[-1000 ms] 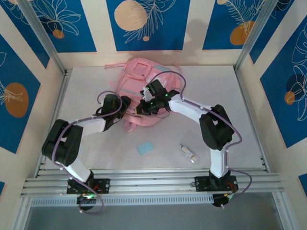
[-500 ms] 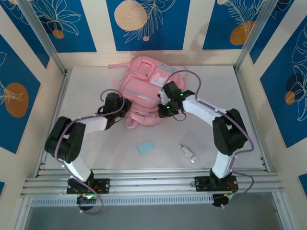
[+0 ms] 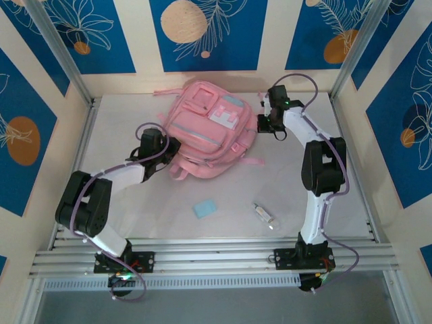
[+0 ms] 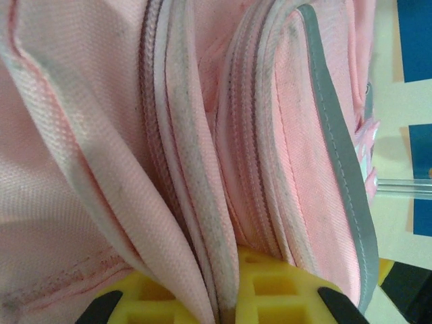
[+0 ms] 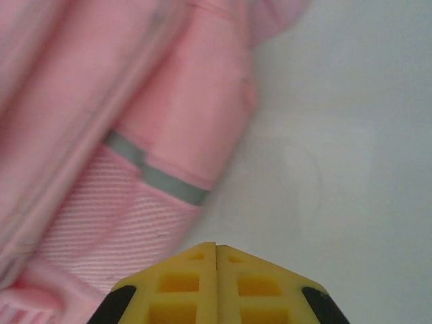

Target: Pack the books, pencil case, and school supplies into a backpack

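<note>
The pink backpack (image 3: 206, 131) lies flat at the back middle of the table, front pockets up. My left gripper (image 3: 170, 146) is at its lower left edge. In the left wrist view the yellow fingers (image 4: 290, 290) are shut on a fold of the backpack (image 4: 202, 135) beside a zipper seam. My right gripper (image 3: 262, 123) is off the backpack's right side, shut with nothing in it (image 5: 216, 270), and the backpack's side pocket (image 5: 135, 169) lies to its left. A light blue pad (image 3: 205, 208) and a small whitish tube (image 3: 265, 216) rest on the table nearer the front. The books and pencil case are out of view.
The white table (image 3: 135, 209) is walled on three sides by blue-and-cream panels. Aluminium posts (image 3: 351, 61) stand at the back corners. A loose pink strap (image 3: 246, 162) trails from the backpack's lower right. The front rail (image 3: 216, 260) carries both arm bases.
The left gripper closed on the backpack's edge. The right arm swung from the backpack's front edge to its far right side. The backpack stayed in about the same place.
</note>
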Motion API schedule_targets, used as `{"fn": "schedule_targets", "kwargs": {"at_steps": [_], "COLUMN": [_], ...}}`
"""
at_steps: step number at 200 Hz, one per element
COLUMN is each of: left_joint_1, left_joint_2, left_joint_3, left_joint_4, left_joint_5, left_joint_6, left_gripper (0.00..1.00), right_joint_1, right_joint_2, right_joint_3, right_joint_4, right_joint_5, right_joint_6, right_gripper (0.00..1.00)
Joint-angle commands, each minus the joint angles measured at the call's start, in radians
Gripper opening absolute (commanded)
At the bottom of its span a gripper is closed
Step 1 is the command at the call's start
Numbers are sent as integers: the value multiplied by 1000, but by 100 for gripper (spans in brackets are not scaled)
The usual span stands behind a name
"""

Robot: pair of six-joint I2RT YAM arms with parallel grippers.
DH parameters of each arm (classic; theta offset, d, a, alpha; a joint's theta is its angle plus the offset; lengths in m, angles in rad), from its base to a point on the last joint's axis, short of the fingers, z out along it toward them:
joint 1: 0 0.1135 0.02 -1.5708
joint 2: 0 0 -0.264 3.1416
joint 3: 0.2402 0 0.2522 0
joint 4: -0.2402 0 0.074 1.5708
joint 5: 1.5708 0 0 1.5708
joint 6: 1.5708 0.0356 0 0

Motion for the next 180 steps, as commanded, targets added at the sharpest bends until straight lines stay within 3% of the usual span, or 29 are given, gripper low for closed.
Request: {"fn": "schedule_targets", "kwargs": {"at_steps": [1, 26, 51, 83, 116, 180], "left_joint_1": [5, 8, 9, 8, 7, 2], "left_joint_2": [-64, -66, -67, -71, -94, -101], "left_joint_3": [25, 37, 42, 35, 28, 6], "left_joint_4": [39, 30, 33, 41, 30, 53], "left_joint_5": [42, 43, 41, 38, 24, 29], "left_joint_6": [78, 97, 98, 86, 85, 65], "left_gripper": [0, 0, 0, 0, 0, 0], "right_joint_1": [74, 155, 259, 403, 507, 601], "right_joint_2": [-91, -220, -316, -366, -348, -206], "right_joint_3": [-77, -222, -309, -337, -332, -265], "right_joint_4": [-18, 28, 39, 31, 37, 108], "right_joint_5": [-117, -150, -158, -143, -19, 113], "right_joint_6": [-40, -18, 26, 91, 161, 233], "right_gripper": [0, 23, 34, 40, 47, 39]}}
